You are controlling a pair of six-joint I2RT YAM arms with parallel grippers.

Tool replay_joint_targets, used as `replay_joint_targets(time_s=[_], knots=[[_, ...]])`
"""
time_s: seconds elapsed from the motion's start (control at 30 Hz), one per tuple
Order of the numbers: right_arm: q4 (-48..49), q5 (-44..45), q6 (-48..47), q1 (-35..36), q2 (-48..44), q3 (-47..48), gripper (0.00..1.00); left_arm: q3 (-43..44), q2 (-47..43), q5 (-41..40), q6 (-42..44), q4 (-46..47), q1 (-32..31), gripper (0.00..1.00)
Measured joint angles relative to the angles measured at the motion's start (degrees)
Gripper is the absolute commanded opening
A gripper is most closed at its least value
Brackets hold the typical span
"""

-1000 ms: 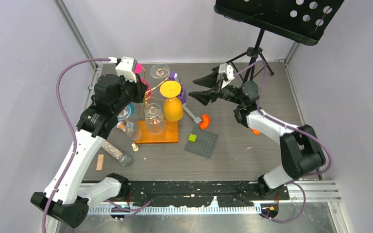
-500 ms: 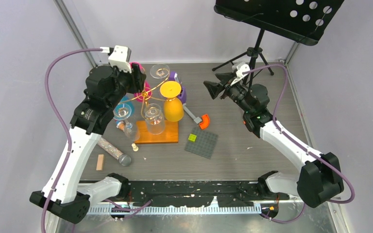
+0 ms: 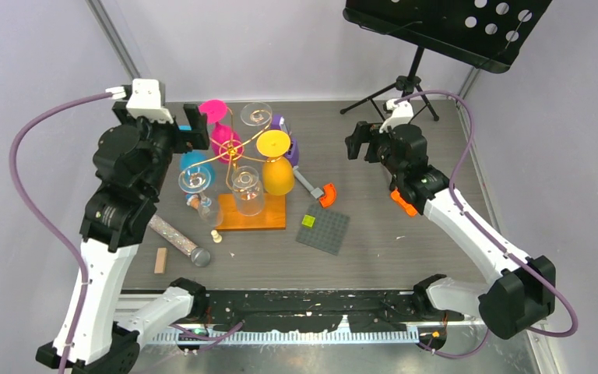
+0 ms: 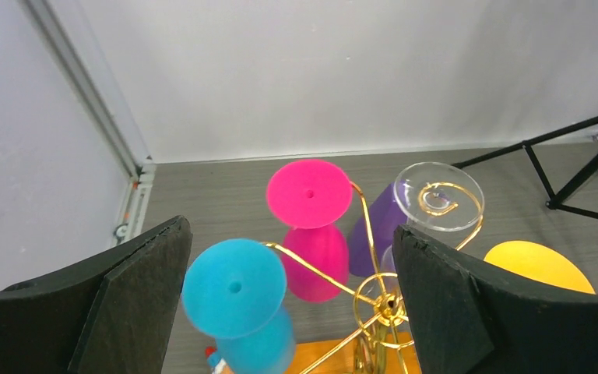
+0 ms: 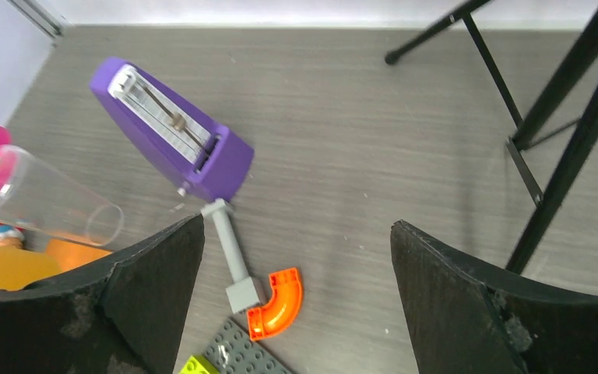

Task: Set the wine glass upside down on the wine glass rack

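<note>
The wine glass rack (image 3: pixel 232 152) is gold wire on an orange base (image 3: pixel 269 216). Several glasses hang upside down on its arms: a pink wine glass (image 3: pixel 219 129), a blue one (image 3: pixel 195 167), a yellow one (image 3: pixel 276 162) and clear ones (image 3: pixel 247 188). My left gripper (image 3: pixel 165 126) is open, up and to the left of the rack, touching nothing. In the left wrist view, the pink glass (image 4: pixel 309 195) and the blue glass (image 4: pixel 233 287) hang beyond the left gripper (image 4: pixel 290 228), past its wide-apart fingers. My right gripper (image 3: pixel 364 142) is open and empty over the table, right of the rack.
A black music stand (image 3: pixel 444 23) on a tripod (image 3: pixel 405 84) stands at the back right. A purple metronome (image 5: pixel 171 128), an orange curved piece (image 5: pixel 278 302) and a grey studded plate (image 3: pixel 323 230) lie right of the rack. A glitter tube (image 3: pixel 175 240) and a wooden block (image 3: pixel 160 259) lie front left.
My left gripper has opened and drawn back up and left from the pink glass, which stays hanging on the rack. My right gripper has pulled back to the right and opened wider.
</note>
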Motion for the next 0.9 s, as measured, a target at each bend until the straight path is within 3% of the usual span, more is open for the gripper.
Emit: replay_joint_targets(time_s=[0.4,0.67,0.9], knots=[[-13.9,2.8,-0.5,0.0,2.7,2.6,0.95,-0.1,-2.7,-1.4,-2.2,-5.7,2.1,1.0],[-16.7,4.6,-0.6,0.0,4.8,4.0,0.95,-8.5,-12.2,0.8,-0.2,-1.0,2.1,1.0],[-16.7,6.0,-0.7,0.0,4.8,4.1,0.95,-8.6,-14.4,1.1,1.5,2.8,2.1,1.0]])
